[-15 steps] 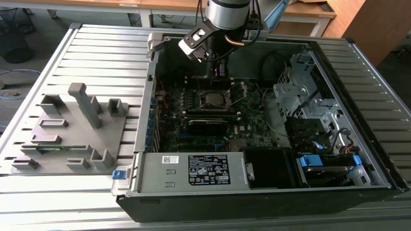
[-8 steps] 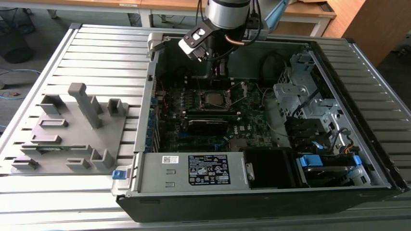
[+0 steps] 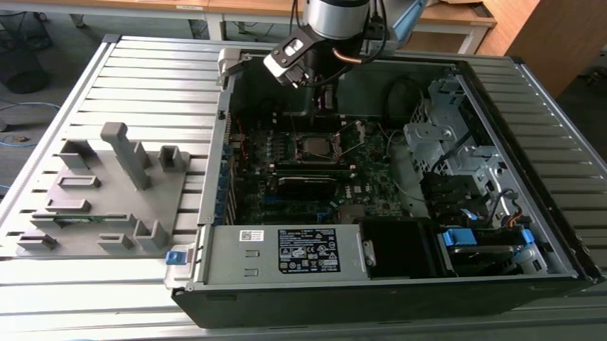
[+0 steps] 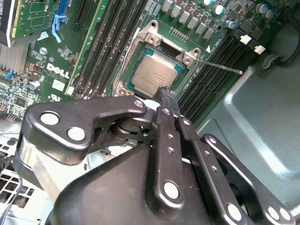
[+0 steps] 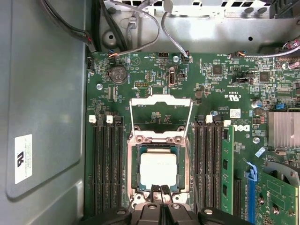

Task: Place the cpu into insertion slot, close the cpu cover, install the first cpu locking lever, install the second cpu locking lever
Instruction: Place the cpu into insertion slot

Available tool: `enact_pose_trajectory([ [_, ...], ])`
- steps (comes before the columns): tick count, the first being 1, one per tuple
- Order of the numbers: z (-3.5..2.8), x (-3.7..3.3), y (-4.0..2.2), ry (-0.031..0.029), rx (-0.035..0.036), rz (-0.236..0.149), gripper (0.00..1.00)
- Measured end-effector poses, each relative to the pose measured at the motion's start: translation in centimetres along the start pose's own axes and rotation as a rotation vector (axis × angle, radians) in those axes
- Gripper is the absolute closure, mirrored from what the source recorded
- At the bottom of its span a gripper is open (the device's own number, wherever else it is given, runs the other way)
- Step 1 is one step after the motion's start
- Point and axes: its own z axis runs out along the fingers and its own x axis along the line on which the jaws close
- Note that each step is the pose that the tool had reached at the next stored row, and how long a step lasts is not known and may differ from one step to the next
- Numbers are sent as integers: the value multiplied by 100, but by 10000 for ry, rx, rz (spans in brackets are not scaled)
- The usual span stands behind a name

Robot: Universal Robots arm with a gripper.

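The cpu is lying flat, face up, in the slot, its cover is standing open toward 3 o'clock in the exterior view, and the gripper, pinched narrow on nothing, is hovering at the cpu's opposite edge.

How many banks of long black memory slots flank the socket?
2: one bank along one side of the silver-rimmed square insertion slot, the other bank along the opposite side; none looks hidden.

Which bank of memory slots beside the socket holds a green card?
The bank nearer the finned heatsink; its outermost slot holds the green card. The other bank is empty.
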Motion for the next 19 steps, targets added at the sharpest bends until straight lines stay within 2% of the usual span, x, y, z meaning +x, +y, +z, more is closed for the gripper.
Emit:
enact_pose_trajectory([
  [19, -12, 1, 37, 0, 0, 0, 89],
])
